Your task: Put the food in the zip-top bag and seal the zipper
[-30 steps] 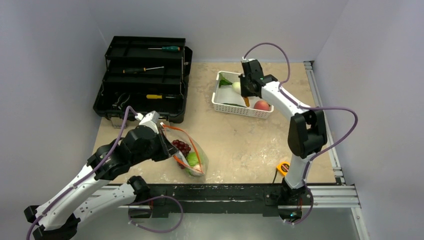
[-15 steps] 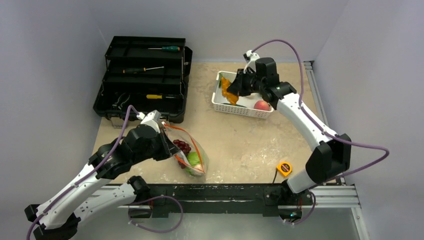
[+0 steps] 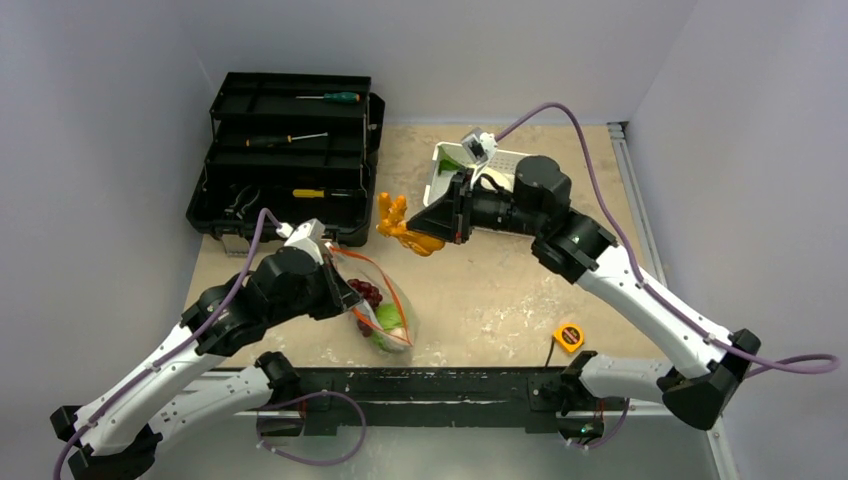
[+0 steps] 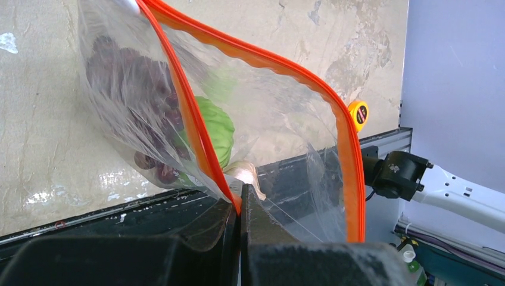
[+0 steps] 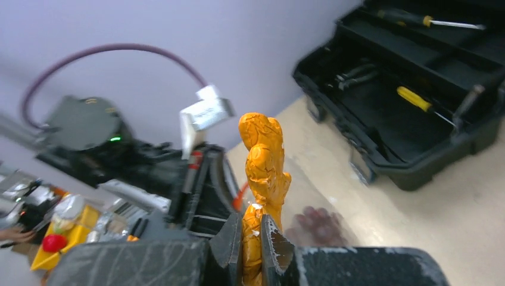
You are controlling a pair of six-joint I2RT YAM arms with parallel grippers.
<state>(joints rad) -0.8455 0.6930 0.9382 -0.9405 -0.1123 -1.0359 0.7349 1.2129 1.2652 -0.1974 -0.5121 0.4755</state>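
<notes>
Far left, the black toolbox [image 3: 285,155] sits open against the back wall, screwdrivers [image 3: 330,98] lying in its trays. Just in front of it, the left gripper [image 4: 240,208] has its jaws pressed together, clamped on the rim of the zip-top bag [image 3: 388,305]. The pinch lands right where the orange-red zipper [image 4: 196,128] runs down into them.

The bag rests on the tabletop [image 3: 480,290] near the front edge, left of centre. Its mouth is lifted and gaping wide, and the two zipper halves stand well apart. Inside you can see dark purple grapes [image 4: 128,77] and the green cabbage [image 4: 217,128], with a pale piece beside it that I can't identify.

Moving right, the orange pieces [image 5: 264,158] hang in the air above the tabletop, beyond the bag and clear of it, between toolbox and basket. The right gripper [image 5: 251,232] has them: jaws nipped tight on the lower end, the rest standing up past the fingertips. The arm reaches in from the right, wrist pointing toward the bag.

Behind that wrist, the white perforated basket [image 3: 437,190] stands at the back of the tabletop, partly hidden by the arm. Over to the right, a small yellow tape measure [image 3: 568,337] lies near the front rail.
</notes>
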